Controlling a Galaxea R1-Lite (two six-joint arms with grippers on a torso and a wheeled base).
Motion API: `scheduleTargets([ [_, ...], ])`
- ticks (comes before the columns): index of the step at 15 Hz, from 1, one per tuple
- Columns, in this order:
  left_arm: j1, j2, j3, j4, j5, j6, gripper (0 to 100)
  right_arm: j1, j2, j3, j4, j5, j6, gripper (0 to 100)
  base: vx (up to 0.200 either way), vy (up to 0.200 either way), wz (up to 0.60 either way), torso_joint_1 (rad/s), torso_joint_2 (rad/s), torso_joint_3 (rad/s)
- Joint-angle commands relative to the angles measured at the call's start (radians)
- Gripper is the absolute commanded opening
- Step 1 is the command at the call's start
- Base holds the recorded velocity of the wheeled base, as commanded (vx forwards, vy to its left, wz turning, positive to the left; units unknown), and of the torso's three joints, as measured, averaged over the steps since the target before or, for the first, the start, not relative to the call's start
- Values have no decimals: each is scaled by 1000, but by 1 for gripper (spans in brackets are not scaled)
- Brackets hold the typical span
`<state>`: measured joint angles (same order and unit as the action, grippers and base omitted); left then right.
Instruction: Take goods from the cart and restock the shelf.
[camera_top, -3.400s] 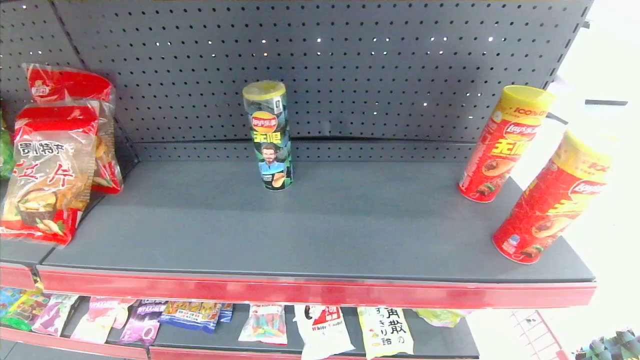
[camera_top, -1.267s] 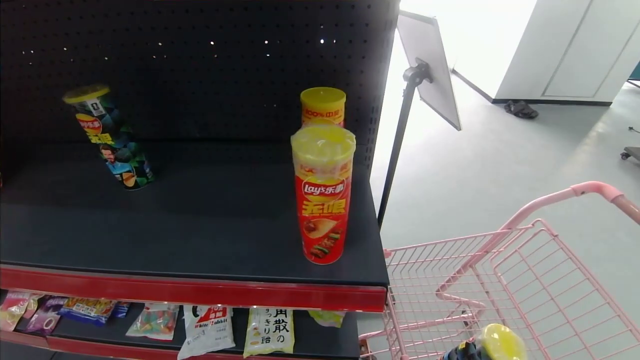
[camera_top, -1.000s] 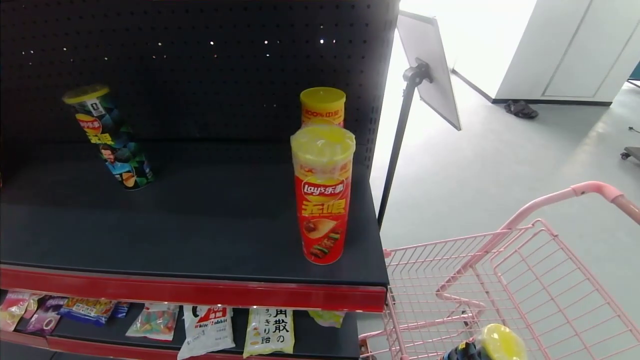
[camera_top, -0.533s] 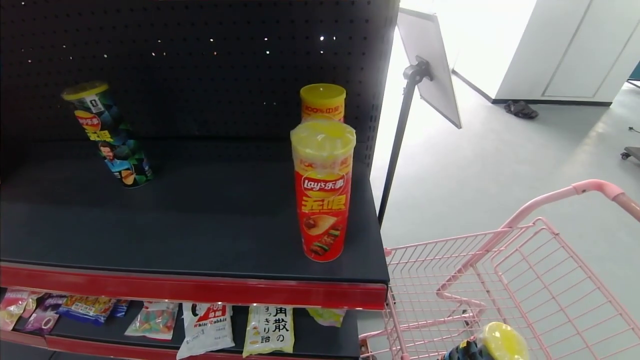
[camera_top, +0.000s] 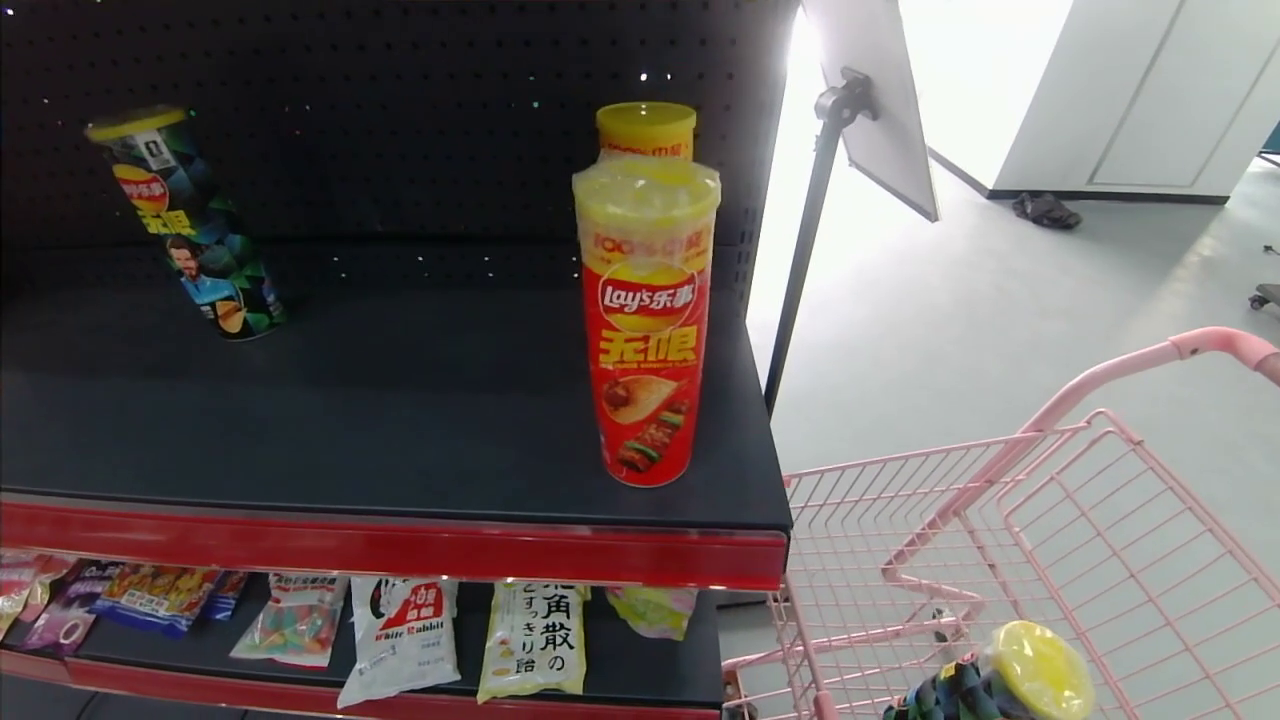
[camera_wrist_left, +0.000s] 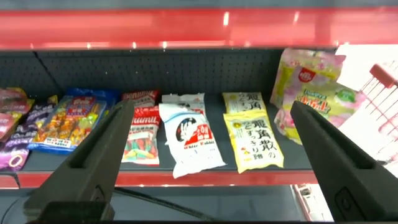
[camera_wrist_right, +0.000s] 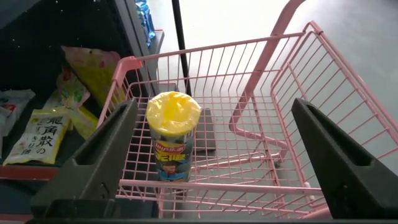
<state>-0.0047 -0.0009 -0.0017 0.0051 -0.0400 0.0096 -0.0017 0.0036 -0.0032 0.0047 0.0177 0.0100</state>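
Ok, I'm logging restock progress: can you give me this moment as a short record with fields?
top shelf: green can left rear; red can front right, second red can behind it
cart: one yellow-lidded can inside
left gripper: jaws open, empty, facing lower-shelf snack bags
right gripper: jaws open, empty, facing the cart

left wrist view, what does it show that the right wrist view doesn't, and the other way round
Left wrist: purple bags on the lower shelf. Right wrist: a yellow-lidded can standing upright in the pink cart, with floor beyond. Both: the yellow bag and the pink-green bag on the lower shelf; the cart's corner also edges into the left wrist view.
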Motion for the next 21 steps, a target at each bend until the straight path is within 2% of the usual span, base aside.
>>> scheduleTargets([
  [1,0,1,0,-1,0,1,100,0,-1,0,0,1,-1,100,0,0,0,-203,520,315],
  [12,0,1,0,-1,0,1,100,0,-1,0,0,1,-1,100,0,0,0,-189,522,324],
  [21,0,1,0,-1,0,1,100,0,-1,0,0,2,-2,100,0,0,0,-14,45,31],
])
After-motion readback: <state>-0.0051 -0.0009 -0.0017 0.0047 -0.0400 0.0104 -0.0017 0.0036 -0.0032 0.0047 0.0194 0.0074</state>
